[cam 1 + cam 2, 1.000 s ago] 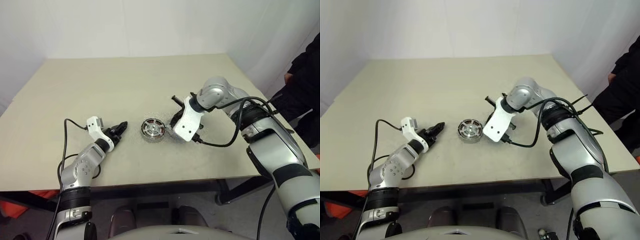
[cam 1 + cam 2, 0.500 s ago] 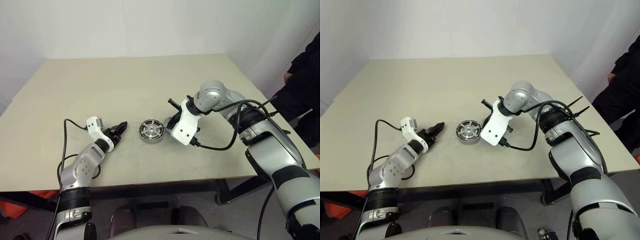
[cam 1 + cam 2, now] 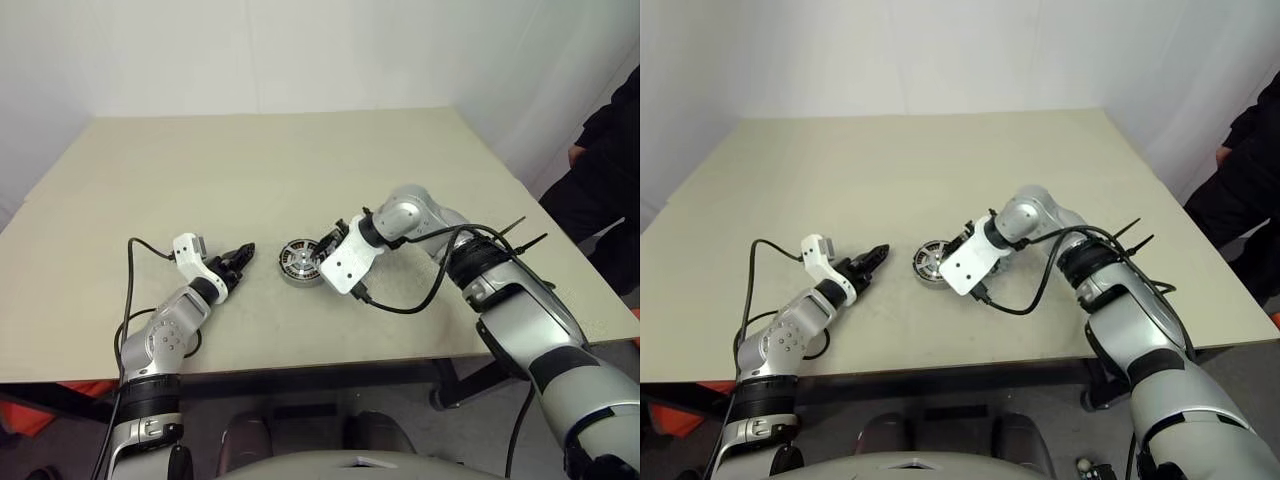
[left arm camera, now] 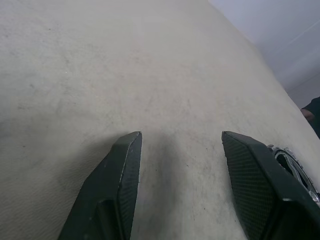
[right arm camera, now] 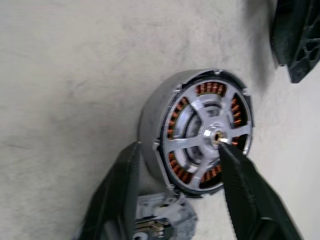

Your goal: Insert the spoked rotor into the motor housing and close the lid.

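The motor housing [image 5: 150,125], a grey cup ringed with copper windings, lies on the table [image 3: 250,160] near its middle. The shiny spoked rotor [image 5: 210,132] sits inside it, hub up. My right gripper [image 5: 177,150] is open and tilted down over the housing's near side: one finger [image 5: 120,190] is outside the wall, the other [image 5: 242,185] has its tip by the hub. In the head view the right gripper [image 3: 322,250] is at the housing [image 3: 300,263]. My left gripper [image 3: 245,253] is open and empty, low over the table just left of it. The lid is partly in view.
A person in dark clothes [image 3: 610,170] stands past the table's right edge. Cables trail from both wrists onto the table. In the left wrist view the housing's rim [image 4: 295,167] peeks past one finger [image 4: 250,175].
My right arm has swung left and down, bringing its gripper from beside the housing onto it. The left arm has not moved.
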You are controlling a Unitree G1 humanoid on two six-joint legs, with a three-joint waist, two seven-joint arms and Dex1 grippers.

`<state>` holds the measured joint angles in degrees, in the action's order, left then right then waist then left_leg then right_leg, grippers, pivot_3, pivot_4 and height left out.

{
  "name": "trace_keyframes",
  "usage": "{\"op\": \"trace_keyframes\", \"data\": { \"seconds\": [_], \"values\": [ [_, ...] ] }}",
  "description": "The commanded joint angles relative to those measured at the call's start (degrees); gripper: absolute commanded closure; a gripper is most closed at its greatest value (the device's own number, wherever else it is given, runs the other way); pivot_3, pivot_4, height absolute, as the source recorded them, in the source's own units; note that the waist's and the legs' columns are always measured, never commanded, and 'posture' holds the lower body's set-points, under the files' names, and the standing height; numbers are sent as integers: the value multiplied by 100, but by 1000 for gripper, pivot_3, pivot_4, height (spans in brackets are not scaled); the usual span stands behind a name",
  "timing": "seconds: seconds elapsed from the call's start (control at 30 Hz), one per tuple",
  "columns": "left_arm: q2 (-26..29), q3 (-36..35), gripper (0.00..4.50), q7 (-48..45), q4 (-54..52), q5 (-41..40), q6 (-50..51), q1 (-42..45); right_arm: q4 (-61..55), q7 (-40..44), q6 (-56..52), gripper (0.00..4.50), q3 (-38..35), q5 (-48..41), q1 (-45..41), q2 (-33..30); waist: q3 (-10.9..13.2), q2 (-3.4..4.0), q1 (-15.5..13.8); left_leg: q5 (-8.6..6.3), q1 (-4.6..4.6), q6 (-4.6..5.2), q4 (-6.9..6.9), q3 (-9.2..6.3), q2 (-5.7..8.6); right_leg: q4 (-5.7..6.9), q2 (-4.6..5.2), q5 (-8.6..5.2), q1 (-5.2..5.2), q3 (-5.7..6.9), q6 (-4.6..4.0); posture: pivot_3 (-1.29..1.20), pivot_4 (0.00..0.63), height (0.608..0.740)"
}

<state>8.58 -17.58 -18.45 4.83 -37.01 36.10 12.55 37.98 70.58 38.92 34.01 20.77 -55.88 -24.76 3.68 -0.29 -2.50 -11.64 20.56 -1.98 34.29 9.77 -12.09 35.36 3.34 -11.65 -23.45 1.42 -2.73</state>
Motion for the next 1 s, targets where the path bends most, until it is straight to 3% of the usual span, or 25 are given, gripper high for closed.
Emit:
{"op": "trace_keyframes", "data": {
  "seconds": [0.03,0.7,0.8,0.93,1.0],
  "values": [
    [52,3,1782,52,-6,27,49,14,-192,-142,108,1913,-44,83,-49,-119,0,0,2,0,-1,-1,0,0,0,1,0,0,0,0,0,0,0,740],
    [46,19,1782,82,-140,10,79,-117,1279,-933,530,1913,256,892,-446,152,0,0,20,1,-12,-3,0,0,1,3,0,0,8,-1,0,0,0,740],
    [54,15,1782,79,-116,14,78,-101,1264,-873,631,2543,229,823,-486,152,0,0,19,1,-12,-3,0,0,0,3,0,0,8,-1,0,0,0,740],
    [53,21,1782,77,-68,23,70,-55,1259,-947,594,3863,204,827,-503,203,-1,-2,25,0,-11,-2,0,0,0,3,0,0,8,-1,0,0,0,740],
    [49,24,1782,75,-56,26,64,-47,1295,-1017,580,3863,204,880,-512,210,0,0,31,1,-19,-2,0,0,-1,4,-1,0,13,-1,0,0,0,740]
  ]
}}
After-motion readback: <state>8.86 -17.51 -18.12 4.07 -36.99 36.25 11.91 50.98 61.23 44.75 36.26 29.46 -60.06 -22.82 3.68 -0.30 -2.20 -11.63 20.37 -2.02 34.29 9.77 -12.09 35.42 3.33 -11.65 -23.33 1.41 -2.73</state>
